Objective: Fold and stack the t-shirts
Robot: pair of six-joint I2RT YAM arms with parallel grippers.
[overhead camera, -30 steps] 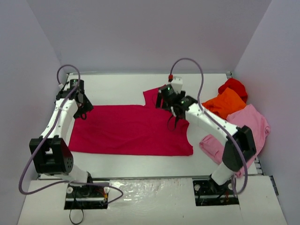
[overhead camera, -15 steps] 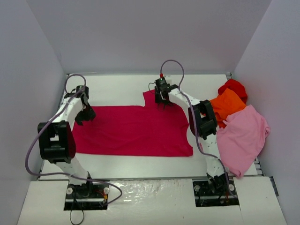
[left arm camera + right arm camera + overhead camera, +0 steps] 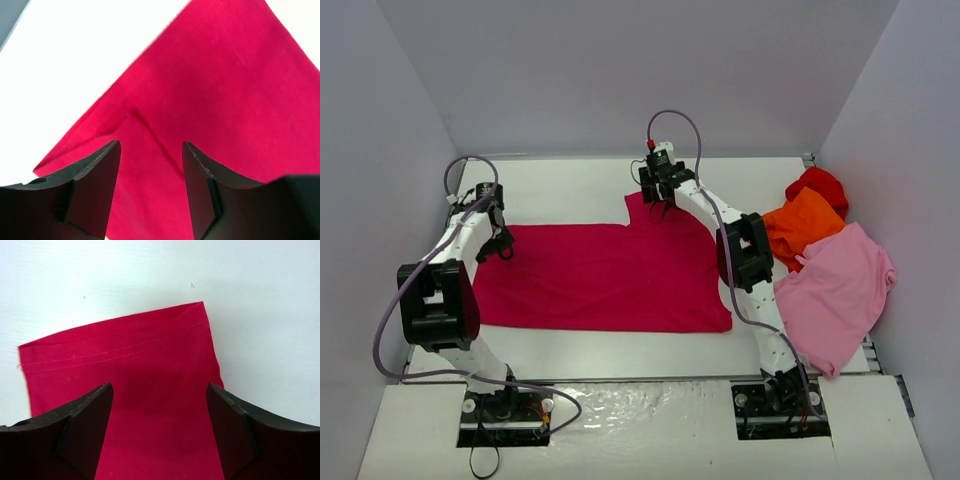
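A raspberry-red t-shirt (image 3: 600,275) lies flat across the middle of the white table, one sleeve pointing toward the back. My left gripper (image 3: 502,248) hovers over the shirt's far left corner (image 3: 100,130), jaws open with only cloth showing between them. My right gripper (image 3: 664,192) hangs over the sleeve's hemmed end (image 3: 120,355), jaws wide open and holding nothing. At the right lie an orange t-shirt (image 3: 805,225), a bright red one (image 3: 817,183) behind it and a pale pink one (image 3: 840,295) nearer the front.
Grey walls close in the table on the left, back and right. The pile of shirts fills the right side up to the wall. Bare white table (image 3: 570,185) shows behind the spread shirt, and a strip of it (image 3: 600,350) in front.
The right arm has swung from over the shirt's right part back to the sleeve end, uncovering the pink shirt. The left gripper shifted slightly at the far left corner.
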